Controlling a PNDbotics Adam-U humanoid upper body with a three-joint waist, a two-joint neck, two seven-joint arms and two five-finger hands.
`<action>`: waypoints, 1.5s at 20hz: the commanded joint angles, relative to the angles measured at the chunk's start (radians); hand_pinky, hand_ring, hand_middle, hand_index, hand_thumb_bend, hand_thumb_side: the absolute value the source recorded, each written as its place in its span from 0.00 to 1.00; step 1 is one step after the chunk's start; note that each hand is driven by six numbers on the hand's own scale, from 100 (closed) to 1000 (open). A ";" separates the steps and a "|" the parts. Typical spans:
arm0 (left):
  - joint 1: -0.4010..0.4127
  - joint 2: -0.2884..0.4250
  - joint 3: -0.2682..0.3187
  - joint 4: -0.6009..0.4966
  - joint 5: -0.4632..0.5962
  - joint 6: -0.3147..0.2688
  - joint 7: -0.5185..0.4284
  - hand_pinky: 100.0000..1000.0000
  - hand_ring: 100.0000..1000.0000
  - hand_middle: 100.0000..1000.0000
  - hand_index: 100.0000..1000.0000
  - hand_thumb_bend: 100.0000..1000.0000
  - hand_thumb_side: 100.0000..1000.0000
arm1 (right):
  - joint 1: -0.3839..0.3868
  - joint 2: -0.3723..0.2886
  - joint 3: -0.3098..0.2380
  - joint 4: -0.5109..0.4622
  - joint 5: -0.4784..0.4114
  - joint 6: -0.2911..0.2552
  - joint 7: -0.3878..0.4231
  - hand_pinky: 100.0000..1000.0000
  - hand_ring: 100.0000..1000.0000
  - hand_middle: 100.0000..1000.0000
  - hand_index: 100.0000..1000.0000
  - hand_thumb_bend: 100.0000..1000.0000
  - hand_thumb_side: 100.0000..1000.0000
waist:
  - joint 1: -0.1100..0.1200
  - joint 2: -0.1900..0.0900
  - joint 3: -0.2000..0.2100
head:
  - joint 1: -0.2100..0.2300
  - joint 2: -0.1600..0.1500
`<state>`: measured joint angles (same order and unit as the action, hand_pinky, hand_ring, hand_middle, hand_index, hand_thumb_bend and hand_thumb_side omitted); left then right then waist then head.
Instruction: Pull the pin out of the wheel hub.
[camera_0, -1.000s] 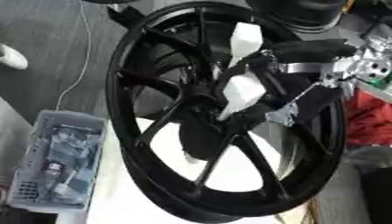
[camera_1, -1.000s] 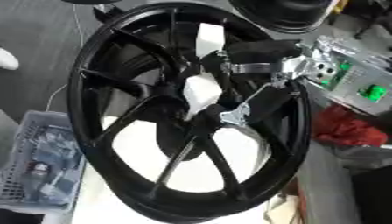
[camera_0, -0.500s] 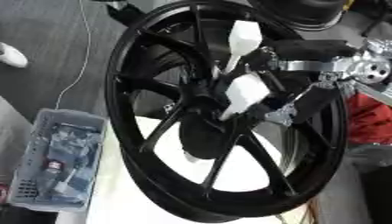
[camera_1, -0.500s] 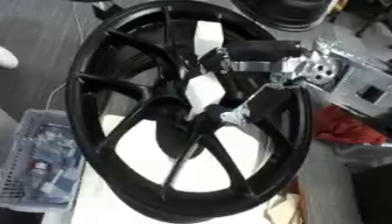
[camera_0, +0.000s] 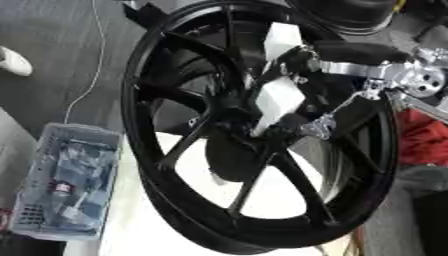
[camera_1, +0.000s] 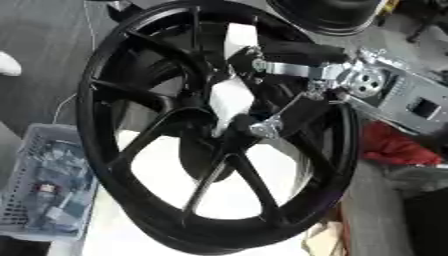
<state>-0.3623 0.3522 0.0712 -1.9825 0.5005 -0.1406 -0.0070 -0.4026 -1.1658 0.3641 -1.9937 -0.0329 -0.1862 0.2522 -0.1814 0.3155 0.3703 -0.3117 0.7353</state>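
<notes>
The pin itself cannot be made out: the centre of the wheel (camera_0: 219, 210) is covered by the right robot hand (camera_0: 278, 100), which reaches in from the right over the rim. Its two separate white, blocky fingertips, on black and silver fingers, taper down towards the hub (camera_1: 229, 131). Whether those fingers are closed on anything cannot be told; their black parts merge with the black metal behind them. The left robot hand shows in neither view.

The wheel is a glossy black casting with slim, straight spokes fanning from the hub to a deep rim, tilted across the picture, its top edge cut off by the frame. It rests on a white surface (camera_0: 131, 235), which shows bright through the lower gaps between spokes. The arm's wrist (camera_1: 363, 82) is bare silver metal with round holes, against black links.

Left of the wheel stands a pale plastic crate (camera_0: 66, 182) with latticed walls, holding small mixed parts too jumbled to name. Red cloth (camera_1: 394, 147) lies at the right, partly hidden behind the rim.
</notes>
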 joint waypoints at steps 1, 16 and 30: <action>-0.013 0.013 0.001 -0.017 -0.005 -0.002 0.004 0.80 0.71 0.55 0.72 0.00 0.63 | -0.014 -0.021 -0.022 -0.006 -0.059 0.001 -0.019 0.02 0.45 0.41 0.54 0.00 0.00 | 0.007 -0.015 0.001 | -0.004 -0.011; -0.009 0.017 0.010 -0.017 -0.013 -0.006 0.015 0.80 0.71 0.55 0.72 0.00 0.63 | -0.034 -0.085 -0.145 -0.006 -0.295 -0.030 0.049 0.00 0.42 0.38 0.47 0.00 0.00 | 0.010 -0.020 -0.015 | 0.002 -0.026; 0.015 0.029 0.035 -0.017 -0.033 -0.021 0.040 0.80 0.71 0.54 0.71 0.00 0.63 | 0.113 -0.193 -0.520 -0.006 -0.539 -0.008 -0.101 0.00 0.42 0.39 0.48 0.00 0.00 | 0.020 -0.016 -0.074 | 0.038 -0.028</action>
<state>-0.3429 0.3538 0.0937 -1.9825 0.4747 -0.1597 0.0265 -0.2864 -1.3130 -0.1069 -1.9937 -0.5587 -0.2003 0.1782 -0.1720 0.3153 0.2953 -0.2782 0.7104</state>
